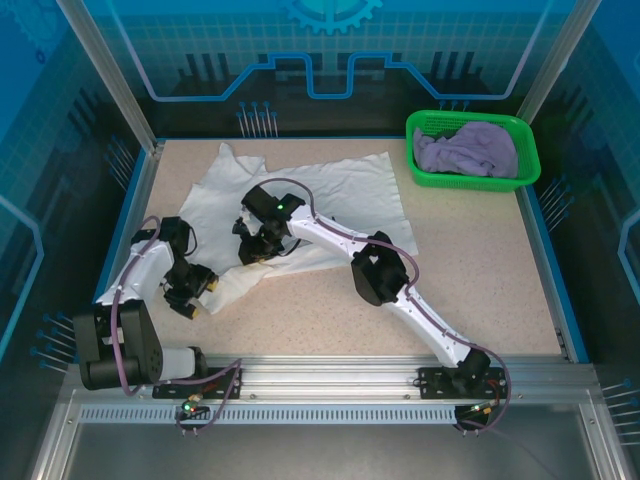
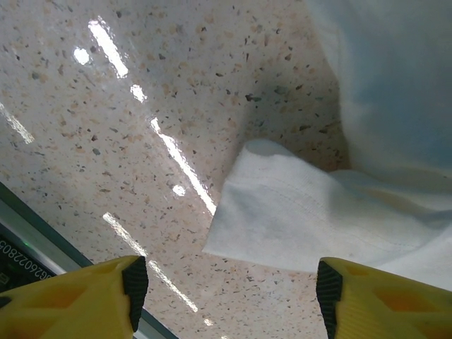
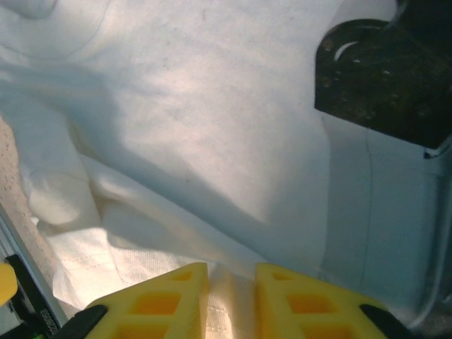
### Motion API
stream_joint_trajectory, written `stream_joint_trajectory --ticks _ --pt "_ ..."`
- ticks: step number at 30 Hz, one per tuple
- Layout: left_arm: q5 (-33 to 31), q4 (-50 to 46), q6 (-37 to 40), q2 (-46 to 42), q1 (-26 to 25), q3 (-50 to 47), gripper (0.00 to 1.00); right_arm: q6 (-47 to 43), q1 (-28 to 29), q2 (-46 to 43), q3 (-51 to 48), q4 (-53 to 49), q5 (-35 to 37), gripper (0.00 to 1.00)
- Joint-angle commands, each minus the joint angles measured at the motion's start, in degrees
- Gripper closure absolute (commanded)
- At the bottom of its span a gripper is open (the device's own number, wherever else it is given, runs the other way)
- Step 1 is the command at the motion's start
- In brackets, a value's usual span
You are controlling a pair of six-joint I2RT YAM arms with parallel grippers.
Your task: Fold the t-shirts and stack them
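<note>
1. While the white shirt (image 1: 340, 195) lies spread on the bench (image 1: 480, 280), left of centre, both arms reach in over its near-left part, probably to lift an edge for a fold.
2. The right gripper (image 1: 255, 248) sits on the cloth near the shirt's middle. From its wrist camera, the right gripper (image 3: 231, 289) is nearly closed and is about to pinch a raised ridge of white cloth between its jaws. This looks like the start of a hold meant to carry that part over.
3. The left gripper (image 1: 188, 295) hangs at the shirt's near-left corner. Its wrist view shows the left gripper (image 2: 226, 289) with jaws wide apart and nothing between them. The hemmed corner of cloth (image 2: 304, 219) lies flat just ahead of it, likely the next thing to be grasped.
4. The white shirt's long axis runs roughly across the bench, tilted from near-left to far-right. I cannot tell for certain which end is the collar.
5. The lavender shirt (image 1: 465, 150) lies crumpled in the basket (image 1: 465, 182) at the far right, well apart, and is not yet folded.
</note>
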Motion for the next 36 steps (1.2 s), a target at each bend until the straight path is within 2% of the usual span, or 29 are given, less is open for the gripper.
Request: stream_joint_trajectory --ticks 1,4,13,18,25,36 --pt "1.0 0.0 1.6 0.2 0.5 -1.2 0.34 -0.6 0.8 -0.5 0.5 0.5 -1.7 0.82" --pt "0.5 -0.3 1.7 -0.2 0.5 -1.3 0.34 -0.7 0.8 -0.8 0.6 0.6 -1.7 0.86" --pt "-2.8 -2.2 1.8 0.0 0.6 1.1 0.32 -2.7 0.8 -3.1 -0.1 -0.9 0.8 0.85" --pt "-0.8 -0.3 0.7 1.0 1.2 0.9 0.33 -4.2 1.1 -5.4 -2.5 -0.9 1.8 0.86" --pt "4.5 4.3 -0.2 1.5 4.0 -0.7 0.43 -6.2 1.6 -8.3 -6.5 -0.1 2.7 0.9" --pt "6.8 5.7 -1.9 0.5 8.3 -4.4 0.39 -8.7 1.6 -11.4 -11.9 1.3 1.9 0.92"
